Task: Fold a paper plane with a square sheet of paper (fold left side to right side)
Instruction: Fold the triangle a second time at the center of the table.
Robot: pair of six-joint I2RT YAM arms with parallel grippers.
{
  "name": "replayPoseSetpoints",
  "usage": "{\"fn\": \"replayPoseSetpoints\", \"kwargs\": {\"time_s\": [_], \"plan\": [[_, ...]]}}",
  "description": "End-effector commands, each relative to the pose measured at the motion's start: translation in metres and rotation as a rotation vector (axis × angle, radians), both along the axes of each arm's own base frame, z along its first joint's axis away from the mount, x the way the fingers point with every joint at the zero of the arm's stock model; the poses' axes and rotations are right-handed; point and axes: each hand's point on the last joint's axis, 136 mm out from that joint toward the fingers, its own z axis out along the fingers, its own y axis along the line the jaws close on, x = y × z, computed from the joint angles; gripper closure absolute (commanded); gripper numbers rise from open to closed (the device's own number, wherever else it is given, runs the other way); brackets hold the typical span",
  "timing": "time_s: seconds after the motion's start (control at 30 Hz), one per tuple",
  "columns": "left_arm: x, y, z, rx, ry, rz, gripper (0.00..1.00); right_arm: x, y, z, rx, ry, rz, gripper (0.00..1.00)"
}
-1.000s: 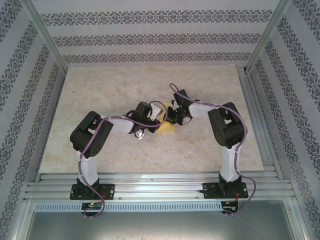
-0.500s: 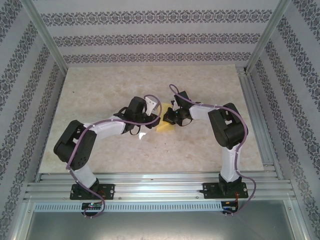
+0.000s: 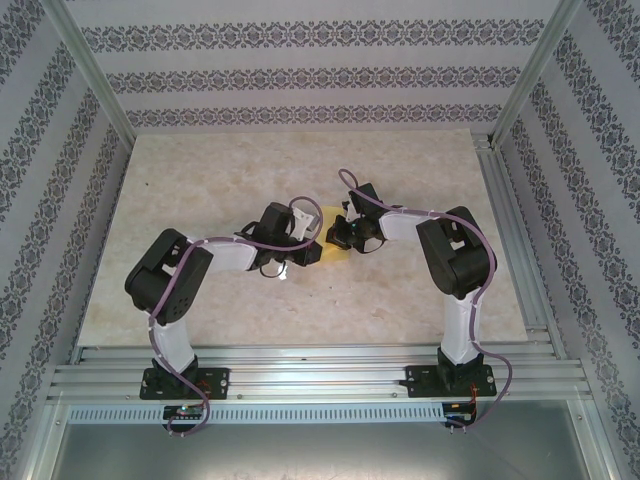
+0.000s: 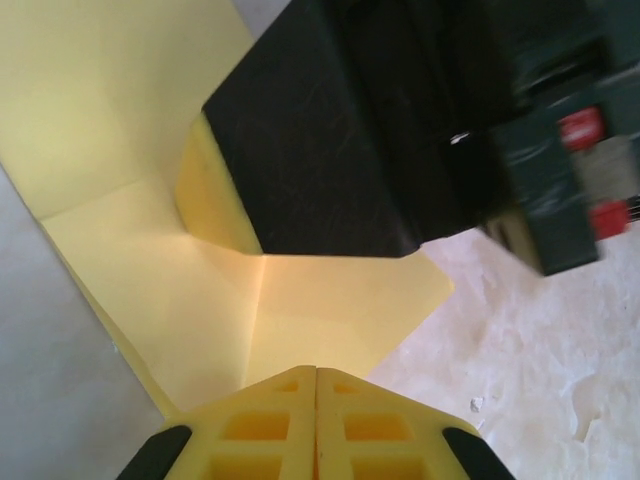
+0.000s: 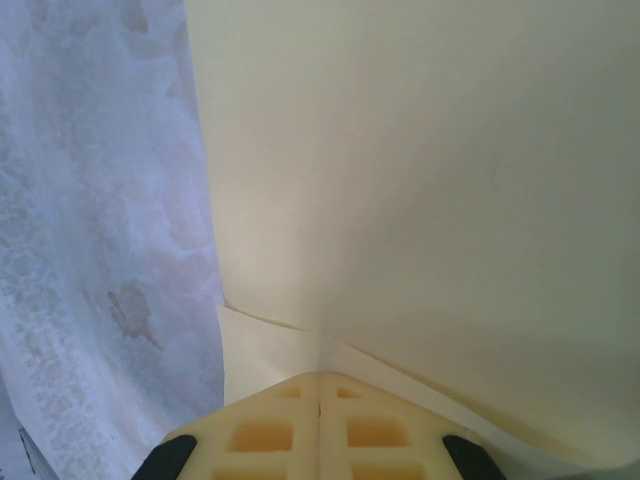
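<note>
The left end effector is closed, its yellow fingers pressed flat together just above the paper, with nothing seen between them. The paper lies mid-tabletop, creased and partly folded. One flap stands up against the black body of the right arm (which sits right on the sheet). The right end effector is closed too, tips down on the pale sheet near its edge; whether it pinches a layer I cannot tell. Since half a second ago the left elbow has swung back toward the middle. Its wrist has shifted right, closer to the other arm, covering only the paper's left edge from above. The right arm has barely moved.
</note>
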Motion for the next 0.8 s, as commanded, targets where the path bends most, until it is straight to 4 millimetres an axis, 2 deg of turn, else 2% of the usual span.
{"fn": "replayPoseSetpoints", "kwargs": {"time_s": [0.0, 0.37, 0.77], "plan": [[0.012, -0.014, 0.012, -0.079, -0.011, -0.003, 0.94, -0.033, -0.023, -0.045, -0.138, 0.124, -0.002, 1.0], [0.017, -0.013, 0.016, -0.067, -0.038, 0.004, 0.98, -0.033, -0.023, -0.043, -0.138, 0.124, 0.0, 1.0], [0.011, -0.008, -0.011, -0.014, 0.009, -0.004, 0.98, -0.032, -0.022, -0.042, -0.136, 0.122, 0.003, 1.0]]}}
